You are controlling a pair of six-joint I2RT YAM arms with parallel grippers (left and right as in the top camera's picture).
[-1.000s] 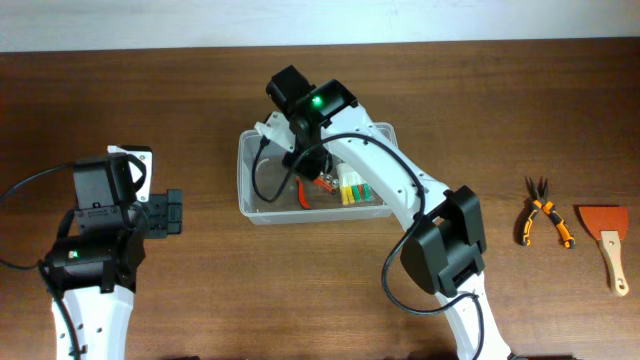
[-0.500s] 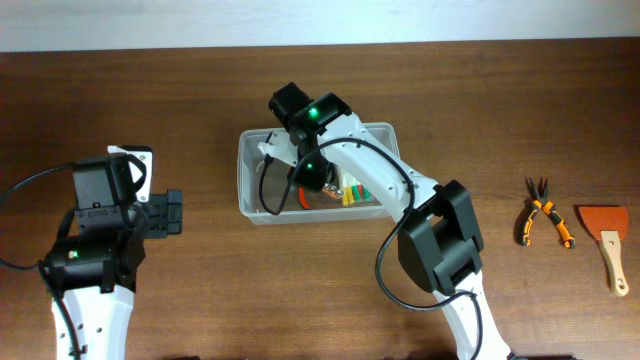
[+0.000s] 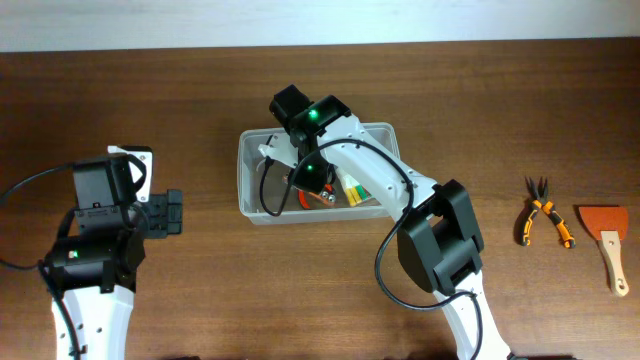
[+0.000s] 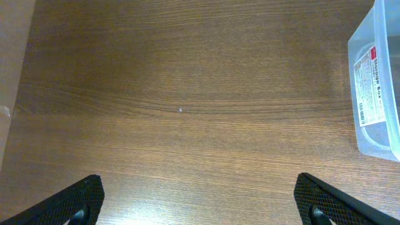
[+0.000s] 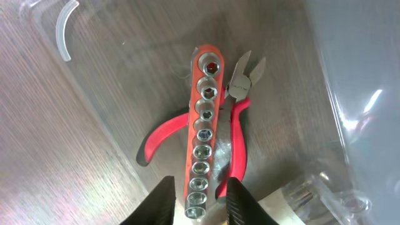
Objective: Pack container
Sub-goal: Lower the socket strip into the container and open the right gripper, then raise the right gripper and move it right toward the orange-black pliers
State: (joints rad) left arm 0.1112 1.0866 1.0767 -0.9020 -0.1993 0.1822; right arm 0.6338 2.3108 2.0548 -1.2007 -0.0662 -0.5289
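The left pincer [image 4: 200, 209] idles, spread wide, with the container [image 4: 382, 31] off to its right. Inside it, the right pincer [image 5: 201, 200] has dipped and just parted narrowly, freeing the socket rail [image 5: 203, 125] between its fingers. Pliers [image 3: 540, 222] and scraper [image 3: 606, 235], well to its right, likely come next.

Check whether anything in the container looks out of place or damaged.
Nothing spilled or damaged. Inside the container, the orange socket rail lies on top of the red-handled cutters, crossing one handle; untidy, but probably harmless.
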